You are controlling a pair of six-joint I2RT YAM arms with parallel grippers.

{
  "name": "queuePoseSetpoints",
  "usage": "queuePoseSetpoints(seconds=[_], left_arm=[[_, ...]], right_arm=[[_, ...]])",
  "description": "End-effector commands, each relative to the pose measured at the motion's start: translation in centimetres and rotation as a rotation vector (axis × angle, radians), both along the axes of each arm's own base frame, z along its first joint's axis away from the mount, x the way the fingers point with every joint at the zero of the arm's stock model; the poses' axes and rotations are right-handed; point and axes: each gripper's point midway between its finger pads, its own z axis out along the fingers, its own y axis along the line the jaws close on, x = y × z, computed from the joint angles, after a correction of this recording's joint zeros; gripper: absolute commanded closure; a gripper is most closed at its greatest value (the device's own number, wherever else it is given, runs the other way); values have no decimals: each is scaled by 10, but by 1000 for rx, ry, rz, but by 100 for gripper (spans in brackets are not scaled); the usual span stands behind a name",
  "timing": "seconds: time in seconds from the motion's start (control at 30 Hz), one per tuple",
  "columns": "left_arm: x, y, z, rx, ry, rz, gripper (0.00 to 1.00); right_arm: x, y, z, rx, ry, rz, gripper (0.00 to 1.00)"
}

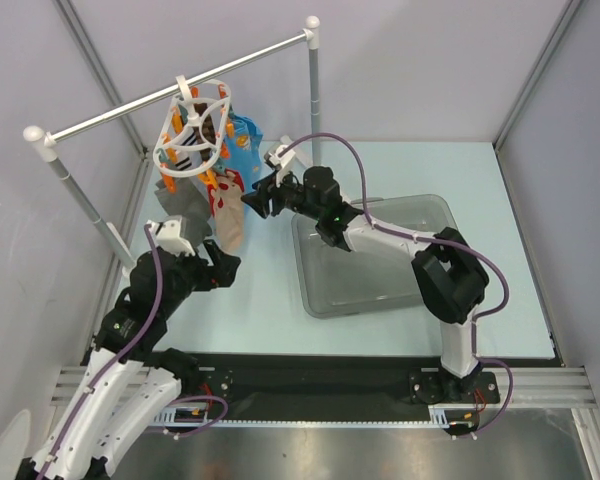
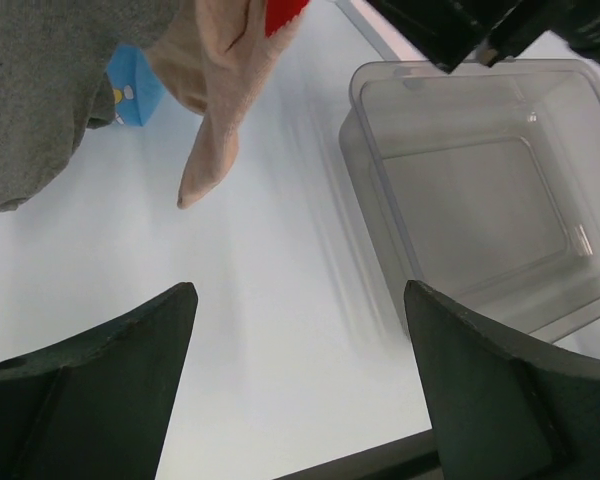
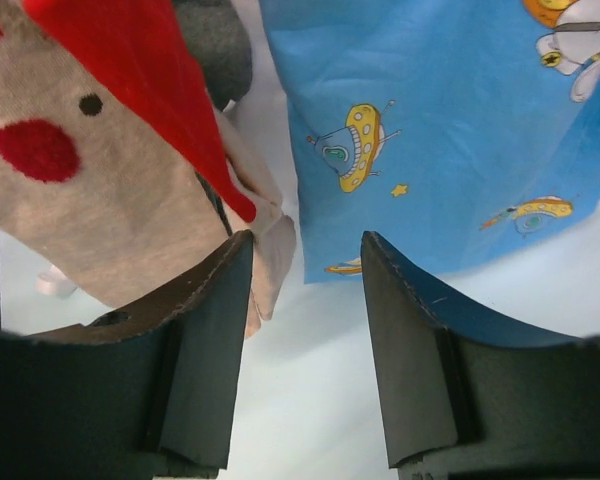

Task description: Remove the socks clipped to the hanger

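The white oval hanger [image 1: 192, 130] with orange clips hangs from the rail. Socks dangle under it: a grey sock [image 1: 185, 207], a beige-pink sock with red patches [image 1: 230, 215], a dark striped one [image 1: 190, 160]. My right gripper [image 1: 252, 198] is half open and closing, right beside the beige-pink sock [image 3: 90, 200], with the blue printed cloth [image 3: 430, 120] past its other finger. My left gripper [image 1: 225, 268] is open and empty below the socks; in its view the grey sock [image 2: 50, 90] and the beige-pink sock [image 2: 220, 110] hang above the table.
A clear plastic bin [image 1: 435, 225] stands on the table at centre right, also in the left wrist view [image 2: 480, 190]. The white rail [image 1: 180, 85] on two posts crosses the back left. Grey walls close in left, back and right.
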Motion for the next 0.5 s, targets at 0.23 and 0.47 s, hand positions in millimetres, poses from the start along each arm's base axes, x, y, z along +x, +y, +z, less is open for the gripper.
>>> queuePoseSetpoints(seconds=[0.23,0.47], left_arm=[[0,-7,23,-74,-95,-27,11],[2,-7,31,-45,-99,-37,14]], right_arm=[[-16,17,44,150,-115,217,50],[-15,30,36,175,-62,261,57]])
